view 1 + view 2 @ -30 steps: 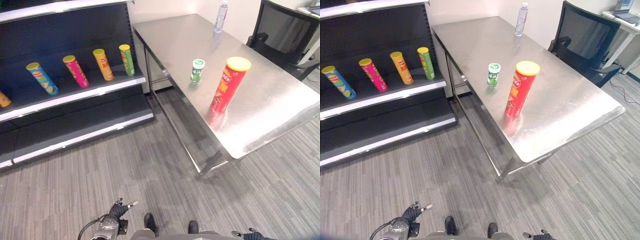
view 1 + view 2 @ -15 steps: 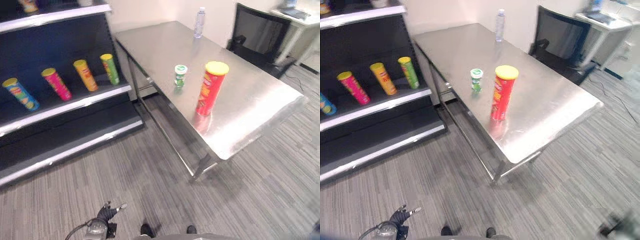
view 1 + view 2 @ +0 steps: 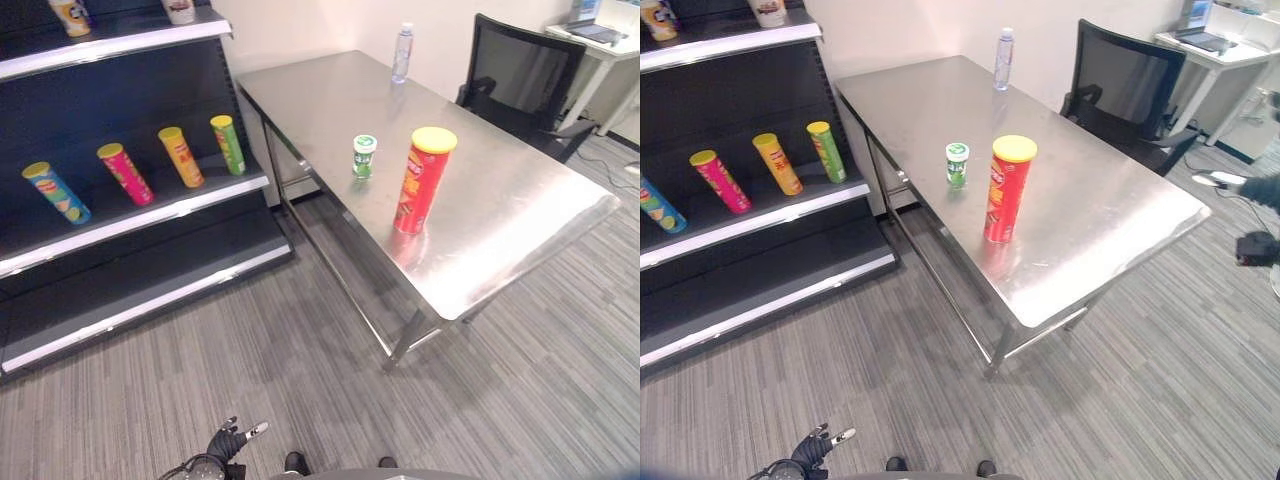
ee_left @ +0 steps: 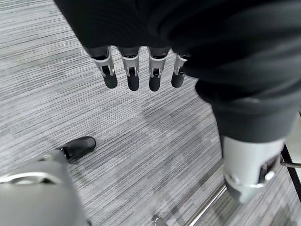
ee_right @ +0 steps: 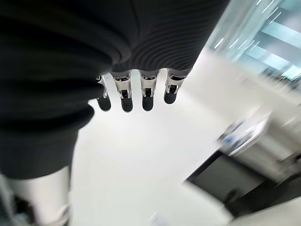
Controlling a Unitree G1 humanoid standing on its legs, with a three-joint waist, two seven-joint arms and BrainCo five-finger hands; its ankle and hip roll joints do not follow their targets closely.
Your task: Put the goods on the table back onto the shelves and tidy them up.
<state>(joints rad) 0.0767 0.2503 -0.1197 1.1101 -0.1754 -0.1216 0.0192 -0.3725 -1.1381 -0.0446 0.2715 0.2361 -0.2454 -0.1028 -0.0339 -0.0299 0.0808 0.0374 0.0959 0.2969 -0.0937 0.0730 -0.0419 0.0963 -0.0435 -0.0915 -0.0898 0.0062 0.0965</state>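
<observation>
Table (image 3: 520, 215): red can (image 3: 423, 181) upright – small green tub (image 3: 364, 156) just beyond it.
Left hand (image 3: 234, 441): low over floor, fingers spread, empty.
Right hand (image 3: 1253, 190): far right – fingers straight, empty.

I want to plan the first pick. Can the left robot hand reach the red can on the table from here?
Probably not yet. The left robot hand hangs low over the floor, open and empty, well short of the table. The red can stands unobstructed; the robot likely must step closer.
</observation>
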